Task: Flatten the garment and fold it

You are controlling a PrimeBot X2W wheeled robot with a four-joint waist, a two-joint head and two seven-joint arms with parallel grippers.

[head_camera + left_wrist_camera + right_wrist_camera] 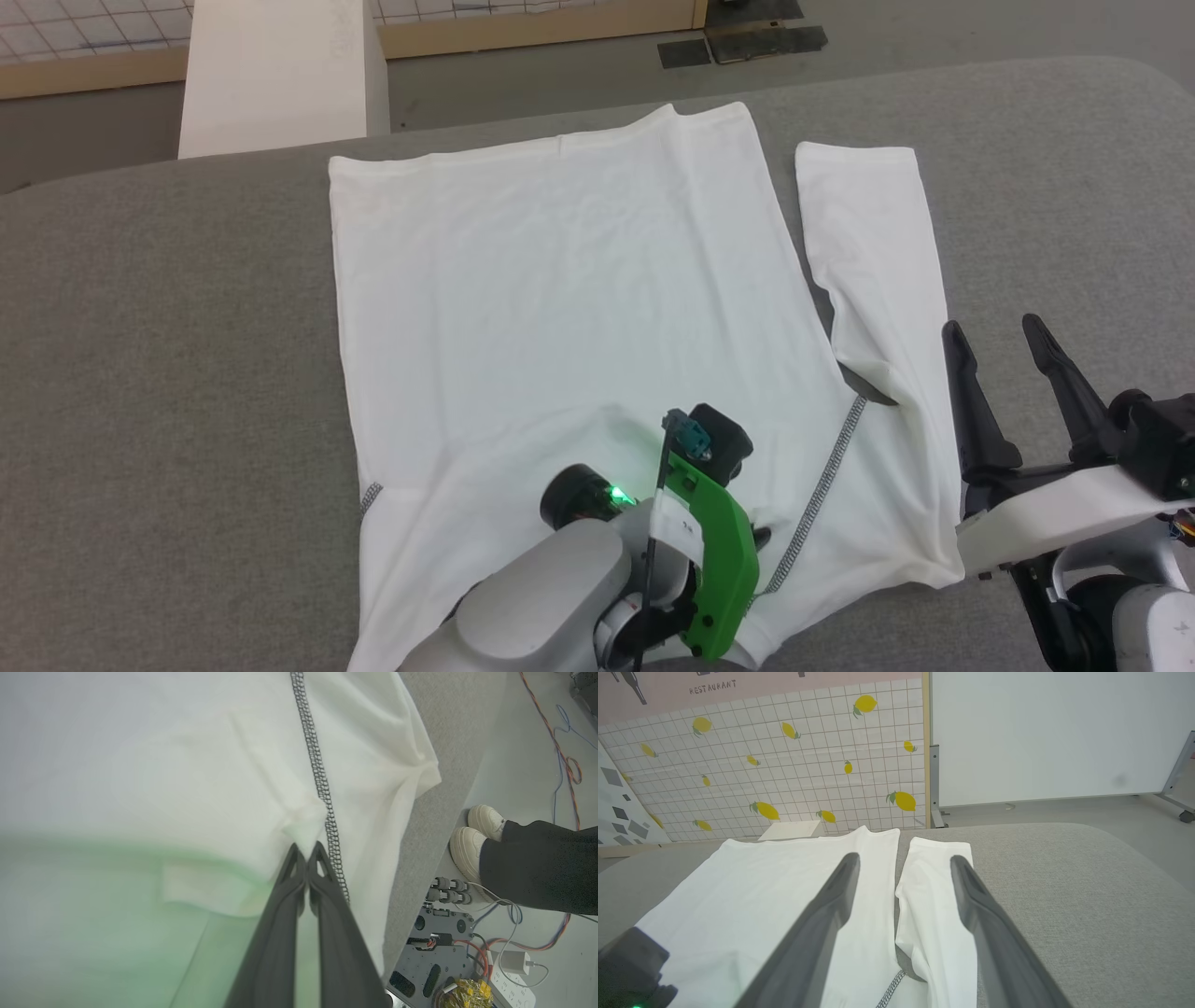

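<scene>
Nearest us, our left gripper (307,851) is pinched closed on the white shirt (560,299) beside its zigzag seam (322,779). Our right gripper (991,325) hangs wide and empty. The shirt lies flat on the grey table (168,373), one sleeve already laid across the body, so we judge folding is under way, probably next by carrying the other sleeve inward.

garment (579,308) spread flat on grey tabletop (168,373), sleeve (878,243) on right lying straight alongside body, narrow gap between. left gripper (758,539) mostly hidden under green wrist bracket (719,560), dark tip at fabric beside zigzag seam (831,467). right gripper (991,327) jaws apart, at sleeve's outer edge. white box (280,75) behind tabletop
</scene>
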